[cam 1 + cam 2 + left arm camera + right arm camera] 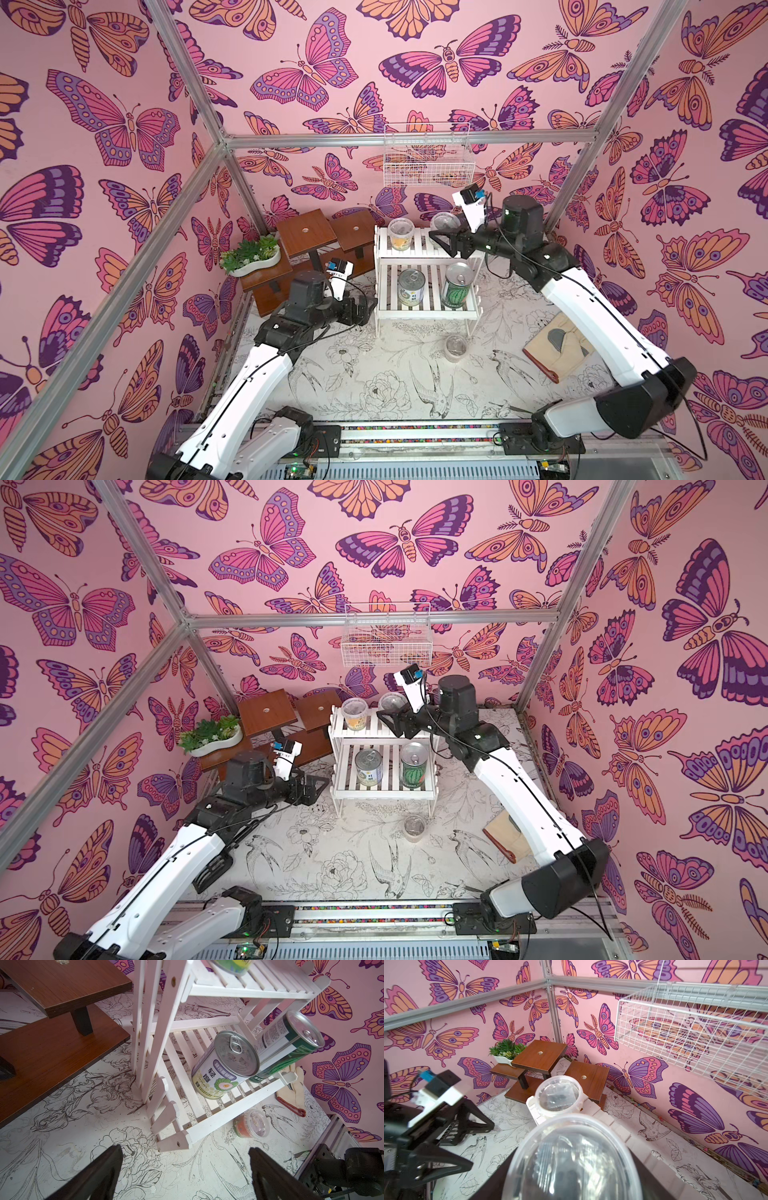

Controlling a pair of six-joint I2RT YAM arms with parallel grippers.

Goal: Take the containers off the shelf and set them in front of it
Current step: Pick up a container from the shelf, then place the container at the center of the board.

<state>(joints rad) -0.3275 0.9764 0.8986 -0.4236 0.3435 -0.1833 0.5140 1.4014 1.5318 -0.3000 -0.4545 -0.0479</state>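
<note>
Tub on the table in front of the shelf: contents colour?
Orange-red contents in the tub; shows best in the left wrist view.

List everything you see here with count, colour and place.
shelf: one, white, two tiers, by back wall
yellow tub: one, clear, yellow contents, top tier
gripped tub: one, clear, top tier
orange tub: one, clear, orange contents, floor before shelf
pale can: one, pale label, bottom tier
green-striped can: one, green, bottom tier
brown stand: one, brown, beside shelf
planter: one, white, green plants, on stand
wire basket: one, white, back wall
glove: one, beige, floor right of shelf
left gripper: one, black, open, beside shelf
right gripper: one, black, closed on gripped tub
</note>
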